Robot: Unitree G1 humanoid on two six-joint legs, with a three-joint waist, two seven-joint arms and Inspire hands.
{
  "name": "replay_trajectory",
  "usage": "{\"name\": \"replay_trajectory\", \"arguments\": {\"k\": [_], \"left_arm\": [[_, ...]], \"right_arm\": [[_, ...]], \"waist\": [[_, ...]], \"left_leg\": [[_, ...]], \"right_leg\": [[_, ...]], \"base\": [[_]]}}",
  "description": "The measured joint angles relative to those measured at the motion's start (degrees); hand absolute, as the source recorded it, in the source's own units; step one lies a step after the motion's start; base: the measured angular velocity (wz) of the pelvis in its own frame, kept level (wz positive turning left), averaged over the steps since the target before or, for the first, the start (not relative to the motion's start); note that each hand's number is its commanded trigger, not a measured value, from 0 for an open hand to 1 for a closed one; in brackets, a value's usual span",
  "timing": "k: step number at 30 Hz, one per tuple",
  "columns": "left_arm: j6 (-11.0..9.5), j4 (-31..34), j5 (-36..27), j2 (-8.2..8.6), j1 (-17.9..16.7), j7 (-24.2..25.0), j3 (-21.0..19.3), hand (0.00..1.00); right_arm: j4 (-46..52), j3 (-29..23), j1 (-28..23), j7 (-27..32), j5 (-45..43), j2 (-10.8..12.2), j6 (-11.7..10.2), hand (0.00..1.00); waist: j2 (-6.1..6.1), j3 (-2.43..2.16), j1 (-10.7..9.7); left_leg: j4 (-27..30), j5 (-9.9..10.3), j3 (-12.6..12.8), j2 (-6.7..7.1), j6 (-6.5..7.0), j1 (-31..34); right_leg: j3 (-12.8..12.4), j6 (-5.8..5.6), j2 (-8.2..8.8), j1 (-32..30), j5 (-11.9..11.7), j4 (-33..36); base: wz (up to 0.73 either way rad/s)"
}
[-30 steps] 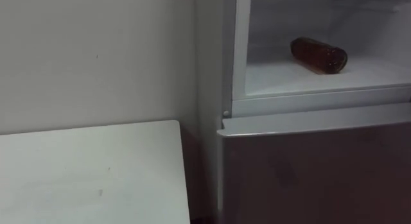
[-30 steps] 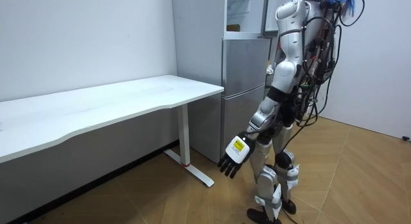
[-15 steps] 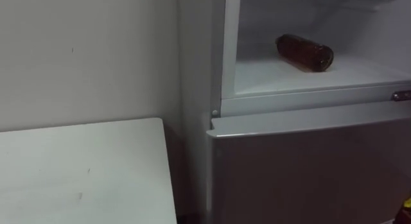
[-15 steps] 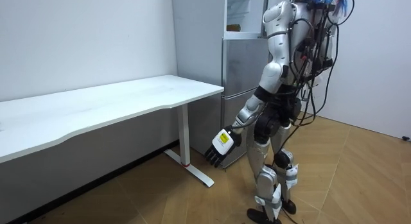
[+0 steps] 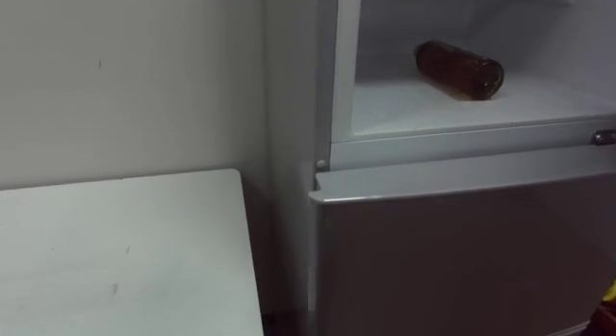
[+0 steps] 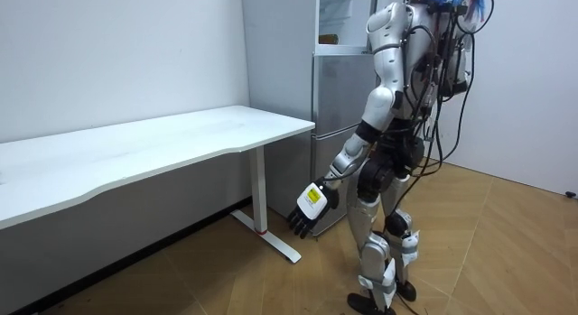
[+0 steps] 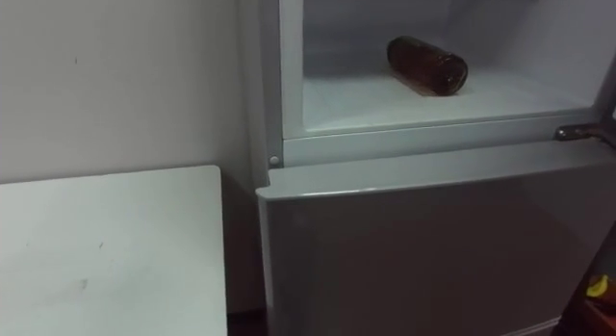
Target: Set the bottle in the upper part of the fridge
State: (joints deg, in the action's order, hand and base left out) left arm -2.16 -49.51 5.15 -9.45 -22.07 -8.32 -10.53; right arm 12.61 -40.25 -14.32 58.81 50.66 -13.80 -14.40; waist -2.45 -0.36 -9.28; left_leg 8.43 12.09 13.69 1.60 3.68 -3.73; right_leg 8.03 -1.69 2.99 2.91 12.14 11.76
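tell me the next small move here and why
Probably reach up and close the upper fridge compartment. The dark brown cylindrical bottle already lies on its side on the white shelf inside, with nothing holding it. The left hand hangs open and empty at the robot's side, so the placing looks done.

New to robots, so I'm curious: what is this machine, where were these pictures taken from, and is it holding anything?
It is a humanoid robot standing before a fridge. Two pictures come from cameras in its head, the third from a camera across the room. The head views show a brown bottle lying on its side on the open upper compartment's shelf, with a white table to the left. Its left hand hangs open and empty.
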Motion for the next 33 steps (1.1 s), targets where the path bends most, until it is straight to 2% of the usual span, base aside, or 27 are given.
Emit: {"name": "replay_trajectory", "arguments": {"k": [4,10,16,24,33], "left_arm": [[-0.8,-1.6,0.0,-0.11,0.4,0.0,0.0,0.00],[-0.9,-3.6,2.2,0.23,0.9,-0.3,-0.8,0.00],[-0.9,-7.2,2.3,1.76,2.1,0.0,-1.0,0.00],[-1.0,-8.0,2.7,1.71,2.2,0.2,-1.1,0.00],[-1.6,-8.7,2.7,1.53,2.3,0.0,-1.0,0.00]], "right_arm": [[3.2,-1.5,1.1,1.2,-3.1,-0.4,-1.0,0.00],[6.0,-1.8,2.7,2.6,-13.0,-0.4,-0.9,0.00],[7.8,-1.5,4.0,2.6,-18.6,-0.6,-0.5,0.00],[7.9,3.0,3.8,0.8,-28.9,-0.6,0.1,0.00],[8.4,8.1,3.7,-1.6,-30.9,-0.6,2.0,0.00]], "waist": [[0.19,-0.03,-0.1],[0.90,-0.09,-0.2],[0.91,-0.05,0.1],[0.74,0.00,0.3],[-0.40,0.39,0.8]], "left_leg": [[0.1,0.0,-0.1,0.00,0.00,0.0],[0.3,0.0,-0.1,-0.09,-0.04,-0.1],[1.0,0.0,0.0,0.03,-0.05,-0.2],[1.2,-0.1,0.0,0.09,-0.06,-0.4],[1.0,0.0,0.0,0.06,-0.07,-0.4]], "right_leg": [[0.0,0.04,-0.03,0.1,0.0,0.1],[0.7,0.05,0.04,-0.2,0.0,1.1],[0.7,0.12,0.10,-0.1,0.0,1.0],[0.4,0.17,-0.01,0.0,0.3,0.9],[0.4,0.22,0.00,0.0,0.4,0.8]], "base": [[0.00],[0.00],[0.00],[0.00],[0.00]]}}
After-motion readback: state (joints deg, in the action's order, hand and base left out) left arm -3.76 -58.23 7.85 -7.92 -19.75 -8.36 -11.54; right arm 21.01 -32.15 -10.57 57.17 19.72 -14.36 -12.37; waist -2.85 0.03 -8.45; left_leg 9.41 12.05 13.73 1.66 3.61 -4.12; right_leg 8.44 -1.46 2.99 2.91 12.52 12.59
